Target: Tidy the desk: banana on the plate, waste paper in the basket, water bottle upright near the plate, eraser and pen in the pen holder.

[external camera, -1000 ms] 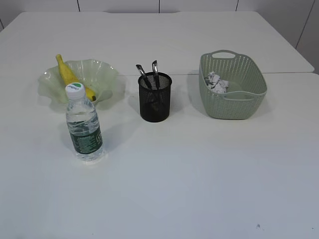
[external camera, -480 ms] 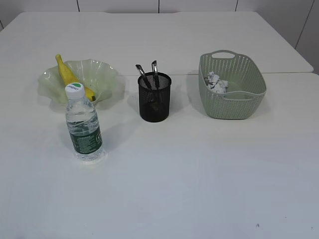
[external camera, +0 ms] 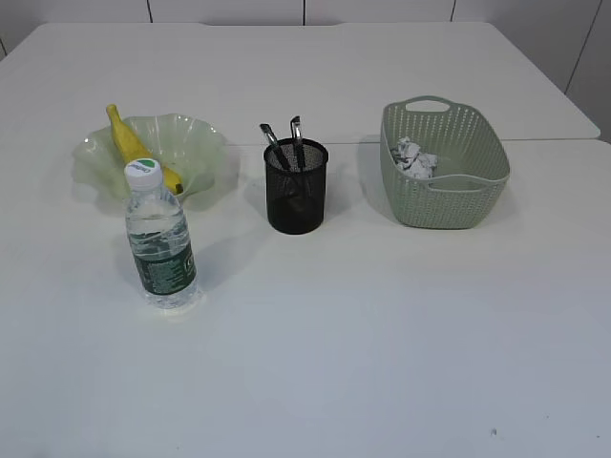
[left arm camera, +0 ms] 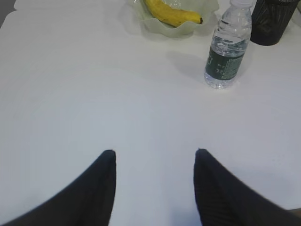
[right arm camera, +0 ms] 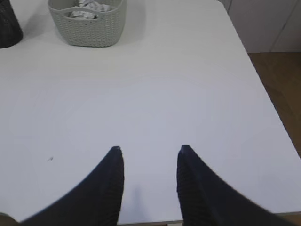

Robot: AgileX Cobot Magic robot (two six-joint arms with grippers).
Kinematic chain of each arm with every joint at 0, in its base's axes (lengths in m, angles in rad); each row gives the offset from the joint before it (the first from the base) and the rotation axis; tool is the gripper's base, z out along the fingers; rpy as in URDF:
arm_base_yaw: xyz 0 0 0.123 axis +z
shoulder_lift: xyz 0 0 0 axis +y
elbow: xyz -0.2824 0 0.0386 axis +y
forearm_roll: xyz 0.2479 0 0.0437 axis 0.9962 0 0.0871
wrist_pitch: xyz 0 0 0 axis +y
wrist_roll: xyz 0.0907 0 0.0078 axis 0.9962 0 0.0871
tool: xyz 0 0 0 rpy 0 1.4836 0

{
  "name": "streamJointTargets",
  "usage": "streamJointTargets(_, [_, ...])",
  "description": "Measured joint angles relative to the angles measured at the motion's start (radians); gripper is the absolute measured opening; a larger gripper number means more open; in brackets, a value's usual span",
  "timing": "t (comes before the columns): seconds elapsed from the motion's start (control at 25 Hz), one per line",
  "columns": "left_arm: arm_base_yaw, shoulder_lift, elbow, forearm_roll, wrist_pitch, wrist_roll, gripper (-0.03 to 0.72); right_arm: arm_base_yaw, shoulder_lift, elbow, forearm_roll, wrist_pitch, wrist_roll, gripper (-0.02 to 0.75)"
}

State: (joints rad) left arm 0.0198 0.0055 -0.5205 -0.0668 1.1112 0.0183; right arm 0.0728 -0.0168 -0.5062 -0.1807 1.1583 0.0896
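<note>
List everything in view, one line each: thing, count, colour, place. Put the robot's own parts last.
table: one, white, under everything.
plate: one, pale green, wavy rim, back left.
banana: one, yellow, lying on the plate.
water bottle: one, clear with a green label and white cap, upright just in front of the plate.
pen holder: one, black mesh, centre.
pens: two dark ones, standing in the pen holder; no eraser can be made out.
basket: one, grey-green, right.
waste paper: white, crumpled, inside the basket.
left hand: one, black, open, above bare table.
right hand: one, black, open, above bare table.
</note>
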Motion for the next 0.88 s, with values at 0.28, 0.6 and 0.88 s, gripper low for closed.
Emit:
streamJointTargets(0.28, [0.000,0.000,0.000,0.000,0.000,0.000,0.341,-0.049,0.000,0.000,0.000,0.000,0.000,0.286])
streamJointTargets(0.6, [0.000,0.000,0.000,0.000,0.000,0.000,0.330,-0.049,0.000,0.000,0.012,0.000,-0.004,0.286])
streamJointTargets(0.88, [0.000,0.000,0.000,0.004,0.000,0.000,0.328,-0.049,0.000,0.000,0.143,-0.001,-0.170,0.286])
